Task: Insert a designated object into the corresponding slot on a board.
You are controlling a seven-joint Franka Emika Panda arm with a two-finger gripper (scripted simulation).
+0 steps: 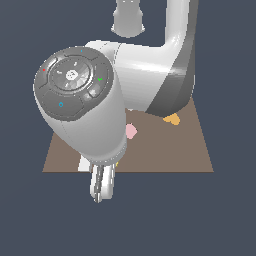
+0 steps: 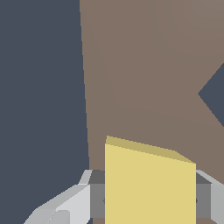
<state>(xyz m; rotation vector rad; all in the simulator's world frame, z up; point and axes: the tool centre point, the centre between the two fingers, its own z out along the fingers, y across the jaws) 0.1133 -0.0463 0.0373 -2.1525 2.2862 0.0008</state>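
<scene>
Though arm-hidden outside, wrist-visible yellow block [image 2: 149, 183]

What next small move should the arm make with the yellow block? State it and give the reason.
Probably carry it across the board toward the dark slot before lowering. In the wrist view the claw is shut on the yellow block, which sits over bare brown board near its edge, while only a corner of the dark cutout shows off to the side.
</scene>
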